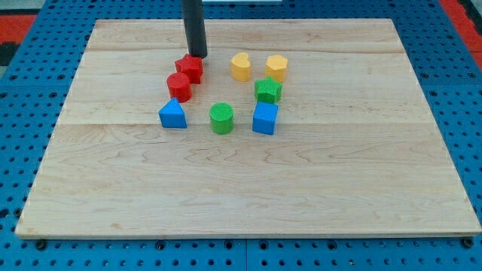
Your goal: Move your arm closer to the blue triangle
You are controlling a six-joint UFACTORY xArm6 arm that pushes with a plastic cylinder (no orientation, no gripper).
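Observation:
The blue triangle (172, 114) lies on the wooden board left of centre. My tip (197, 56) is above it toward the view's top, just behind the red star-shaped block (190, 68) and touching or nearly touching it. A red cylinder (179, 86) sits between the red star and the blue triangle. The rod rises out of the view's top edge.
A green cylinder (221, 118) and a blue cube (265, 118) lie right of the triangle. A green star (268, 90), a yellow heart (241, 66) and a yellow hexagon (276, 67) lie behind those two. The wooden board (361, 188) rests on a blue pegboard.

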